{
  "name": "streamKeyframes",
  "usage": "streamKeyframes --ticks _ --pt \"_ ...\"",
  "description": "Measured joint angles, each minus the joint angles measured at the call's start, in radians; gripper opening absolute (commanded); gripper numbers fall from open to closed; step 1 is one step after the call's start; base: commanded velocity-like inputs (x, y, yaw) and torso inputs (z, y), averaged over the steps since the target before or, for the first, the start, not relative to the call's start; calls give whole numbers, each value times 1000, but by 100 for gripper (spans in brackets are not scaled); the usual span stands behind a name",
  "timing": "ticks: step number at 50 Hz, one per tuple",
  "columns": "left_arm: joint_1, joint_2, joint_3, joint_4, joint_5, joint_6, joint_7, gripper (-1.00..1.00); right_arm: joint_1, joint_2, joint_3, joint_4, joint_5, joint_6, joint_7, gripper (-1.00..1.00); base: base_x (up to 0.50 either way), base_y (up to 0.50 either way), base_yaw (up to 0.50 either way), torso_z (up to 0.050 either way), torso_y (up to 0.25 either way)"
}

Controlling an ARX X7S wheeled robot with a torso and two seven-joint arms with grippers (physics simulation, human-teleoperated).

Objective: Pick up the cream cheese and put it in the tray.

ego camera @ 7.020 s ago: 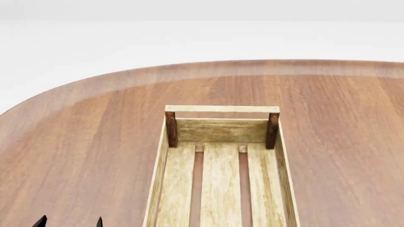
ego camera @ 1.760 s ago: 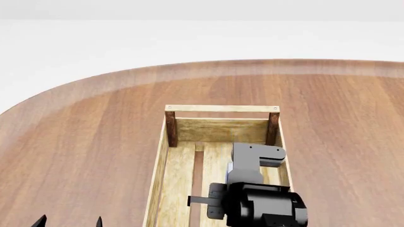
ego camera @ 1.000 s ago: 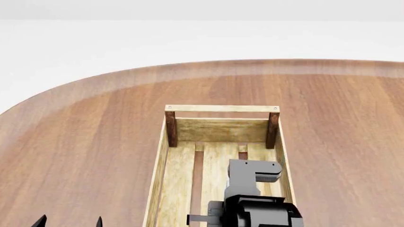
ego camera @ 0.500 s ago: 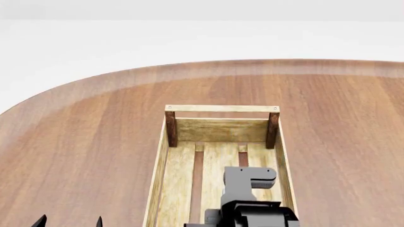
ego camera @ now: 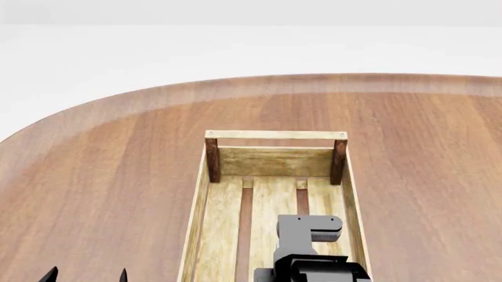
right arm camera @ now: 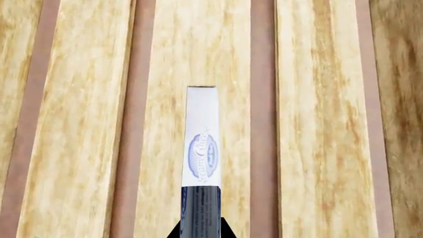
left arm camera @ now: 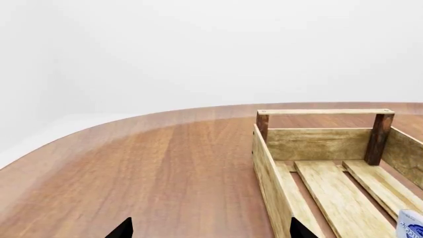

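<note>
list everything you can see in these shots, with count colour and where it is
table: one, reddish-brown wood, rounded far edge, under everything
tray: one, light wooden slats with dark brown corner posts, on the table ahead of the robot, long axis running away from it
cream cheese: one, white and pale blue box with a blue oval logo, held on edge over the tray's slatted floor; a corner also shows in the left wrist view
right gripper: one, dark fingers closed on the cream cheese, grey and black arm above the near part of the tray
left gripper: one, two black fingertips apart, empty, over bare table left of the tray
</note>
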Motion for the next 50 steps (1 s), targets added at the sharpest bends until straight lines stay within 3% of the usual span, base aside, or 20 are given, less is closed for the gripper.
streamKeyframes --ticks 23,24,50 --pt "1 -3 4 3 -3 1 -4 100 -1 0 -1 0 1 2 1 -100 0 0 0 0 0" --pt "1 -4 4 3 -3 1 -4 100 -2 0 -1 0 1 2 1 100 0 0 0 0 0" --pt "-1 -6 10 1 -5 4 -8 100 4 -1 4 0 -14 1 -3 100 0 0 0 0 0"
